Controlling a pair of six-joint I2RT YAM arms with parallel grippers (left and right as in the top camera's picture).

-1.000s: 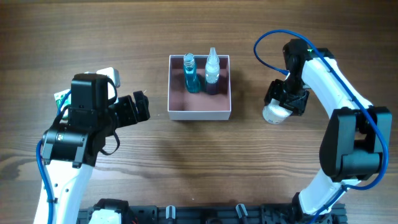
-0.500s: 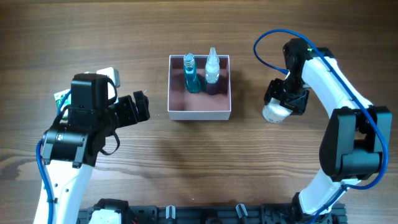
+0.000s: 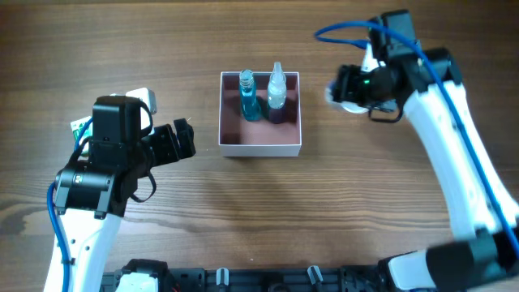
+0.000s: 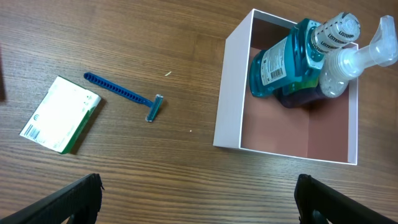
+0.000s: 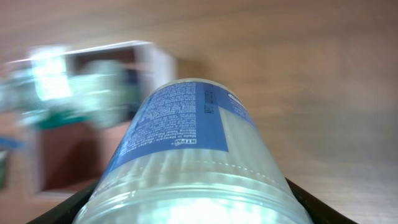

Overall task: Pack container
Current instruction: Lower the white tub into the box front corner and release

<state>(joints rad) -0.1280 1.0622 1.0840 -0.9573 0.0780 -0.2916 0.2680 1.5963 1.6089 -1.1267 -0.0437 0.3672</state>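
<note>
The container (image 3: pixel 259 148), a square white box with a dusty-pink inside, stands at the table's middle; it also shows in the left wrist view (image 4: pixel 231 93). In it stand a blue bottle (image 3: pixel 248 99) and a clear spray bottle (image 3: pixel 277 88). My right gripper (image 3: pixel 350 89) is shut on a clear jar with a blue label (image 5: pixel 193 149), held above the table just right of the container. My left gripper (image 3: pixel 185 139) is open and empty, left of the container.
A blue razor (image 4: pixel 124 94) and a small green-and-white packet (image 4: pixel 60 114) lie on the wood left of the container. The packet's edge shows beside my left arm (image 3: pixel 79 126) in the overhead view.
My right gripper has lifted the jar off the table and carried it up and left toward the container. The left arm has not moved.
</note>
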